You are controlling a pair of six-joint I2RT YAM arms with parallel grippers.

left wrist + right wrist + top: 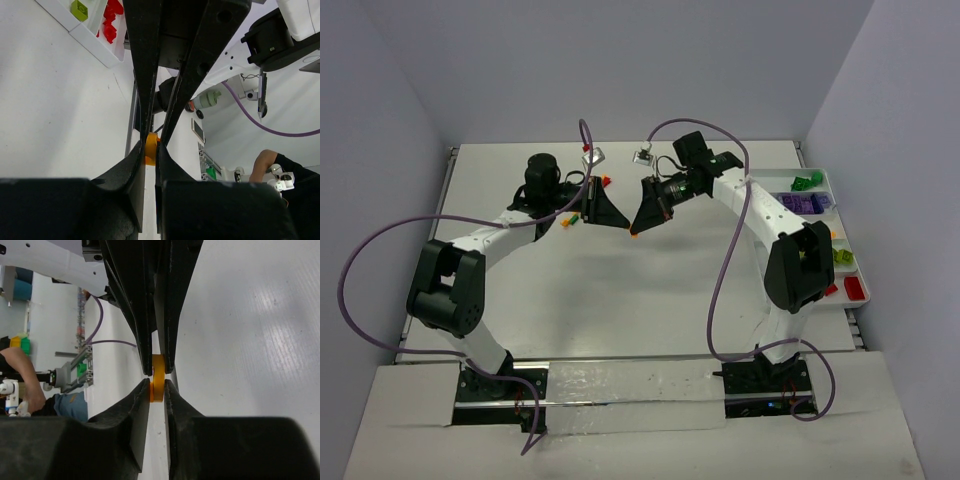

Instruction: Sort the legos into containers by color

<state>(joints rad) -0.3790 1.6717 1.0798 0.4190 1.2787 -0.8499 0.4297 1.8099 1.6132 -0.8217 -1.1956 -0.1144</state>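
Both grippers meet tip to tip above the middle of the table. A small orange lego (150, 144) (158, 371) sits pinched between them. My left gripper (150, 152) (621, 225) is shut on one end of it. My right gripper (157, 388) (638, 229) comes in from the opposite side and has its jaws pressed on the other end. The white divided tray (830, 215) lies along the right edge, holding green (807, 182), purple (803, 204), lime (843, 257) and red legos (856, 288). In the left wrist view its corner (95, 47) shows red legos (112, 20).
A few loose legos lie on the table behind the left gripper, an orange and green pair (568, 220) and a red and yellow pair (606, 181). Purple cables loop over both arms. A clear plastic strip (630, 385) runs along the near edge.
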